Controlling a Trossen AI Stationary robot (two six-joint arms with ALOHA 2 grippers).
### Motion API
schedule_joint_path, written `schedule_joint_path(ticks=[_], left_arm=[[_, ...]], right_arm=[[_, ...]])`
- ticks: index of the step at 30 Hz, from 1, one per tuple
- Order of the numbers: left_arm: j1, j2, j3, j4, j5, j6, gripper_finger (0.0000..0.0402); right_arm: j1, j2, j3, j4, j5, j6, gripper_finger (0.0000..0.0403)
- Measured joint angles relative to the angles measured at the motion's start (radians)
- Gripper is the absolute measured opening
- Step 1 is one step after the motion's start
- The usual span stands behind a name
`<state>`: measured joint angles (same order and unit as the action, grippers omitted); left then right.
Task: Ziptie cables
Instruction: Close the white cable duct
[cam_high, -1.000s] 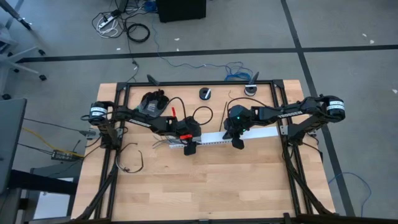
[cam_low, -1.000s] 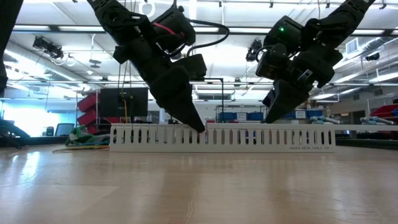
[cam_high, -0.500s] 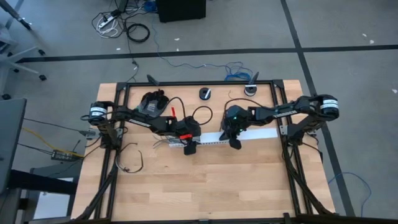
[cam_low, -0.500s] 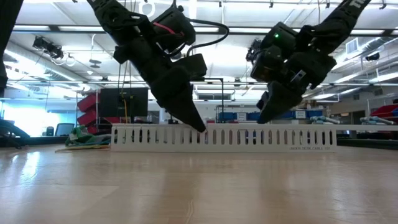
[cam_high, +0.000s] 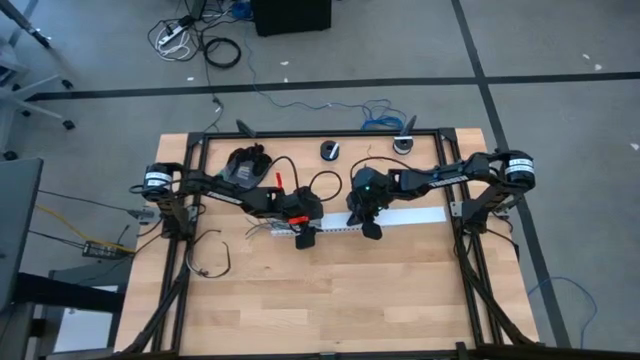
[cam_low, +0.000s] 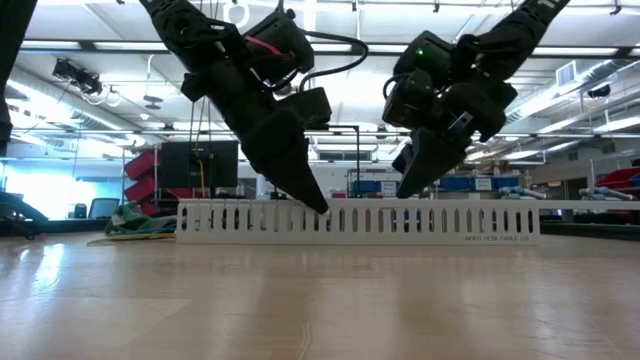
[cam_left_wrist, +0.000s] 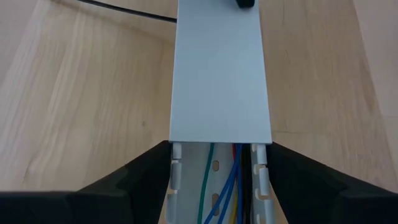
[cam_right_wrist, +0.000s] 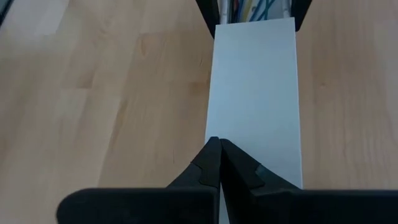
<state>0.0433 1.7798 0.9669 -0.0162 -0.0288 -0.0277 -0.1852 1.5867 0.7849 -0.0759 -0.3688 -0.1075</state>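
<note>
Over the wooden table (cam_high: 330, 300), seen from above, both dark arms meet at a white slotted cable duct (cam_high: 345, 227) lying across the middle. The left gripper (cam_high: 303, 238) straddles the duct near its left end, while the right gripper (cam_high: 369, 229) sits over the duct just right of it. A loose black wire loop (cam_high: 212, 262) lies on the table near the left frame.

At table height, the duct (cam_low: 360, 221) stands lengthwise across the view, its slots facing the camera. The left gripper (cam_low: 317, 203) reaches down to its top edge; the right gripper (cam_low: 408, 186) hangs just above it.

From the left wrist, the fingers (cam_left_wrist: 134, 174) stand wide apart on either side of the duct, gripping its walls. A flat white cover (cam_left_wrist: 219, 74) caps the far stretch; in the open channel lie the cables (cam_left_wrist: 233, 186), green, blue, red and dark strands.

From the right wrist, the fingertips (cam_right_wrist: 214, 163) are pressed together over the cover (cam_right_wrist: 255, 93), holding nothing.
</note>
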Motion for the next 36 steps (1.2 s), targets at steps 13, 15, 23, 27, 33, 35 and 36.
schedule_joint_path(ticks=[13,15,23,27,33,35,36], left_arm=[[0.001,0.0,0.001,0.001,-0.007,-0.002,0.0247],[0.001,0.0,0.001,0.0,-0.007,-0.002,0.0247],[0.001,0.0,0.002,-0.002,-0.004,-0.003,0.0247],[0.001,0.0,0.002,-0.002,-0.003,-0.003,0.0247],[0.001,0.0,0.002,-0.006,-0.002,0.0,0.0249],[0.0,0.0,0.002,-0.017,-0.002,0.02,0.0255],[0.0,0.0,0.003,-0.027,-0.001,0.028,0.0259]], right_arm=[[0.0,-0.058,0.004,-0.015,0.056,-0.002,0.0],[0.0,-0.066,0.004,-0.035,0.067,-0.002,0.0],[-0.005,-0.067,-0.003,-0.108,0.121,-0.001,0.0],[-0.006,-0.059,-0.006,-0.097,0.117,-0.001,0.0],[-0.007,-0.02,-0.005,-0.091,0.096,0.0,0.0],[-0.006,-0.018,-0.004,-0.091,0.095,0.0,0.0],[-0.006,-0.017,-0.004,-0.084,0.095,0.0,0.0]])
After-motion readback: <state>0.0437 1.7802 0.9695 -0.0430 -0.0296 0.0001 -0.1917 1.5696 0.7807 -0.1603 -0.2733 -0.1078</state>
